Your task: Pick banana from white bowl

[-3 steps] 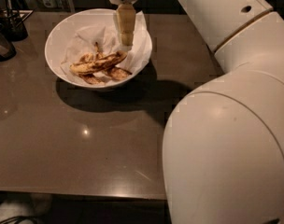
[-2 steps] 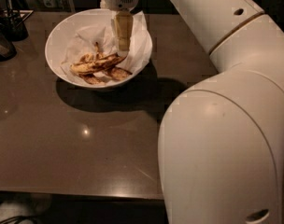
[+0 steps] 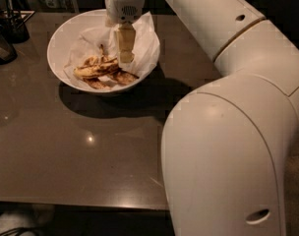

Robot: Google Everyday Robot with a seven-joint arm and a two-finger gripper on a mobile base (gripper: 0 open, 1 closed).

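Observation:
The white bowl [image 3: 58, 41] stands at the back left of the dark table, lined with crumpled white paper. The banana [image 3: 93, 72], long, yellow with brown mottling, lies across the bowl's middle, with two shorter, darker bananas [image 3: 115, 78] beside and under it. My gripper [image 3: 125, 57] hangs down into the bowl from above, its tips just over the right end of the banana, close to it. The white arm fills the right side of the view.
Small dark containers [image 3: 7, 31] stand at the far left edge of the brown table [image 3: 90, 146]. The table's front edge runs along the bottom of the view. The arm's large white links [image 3: 228, 146] block the right half.
The gripper has moved left and lower into the bowl, from its right side towards the bananas in the middle. The bananas have not moved.

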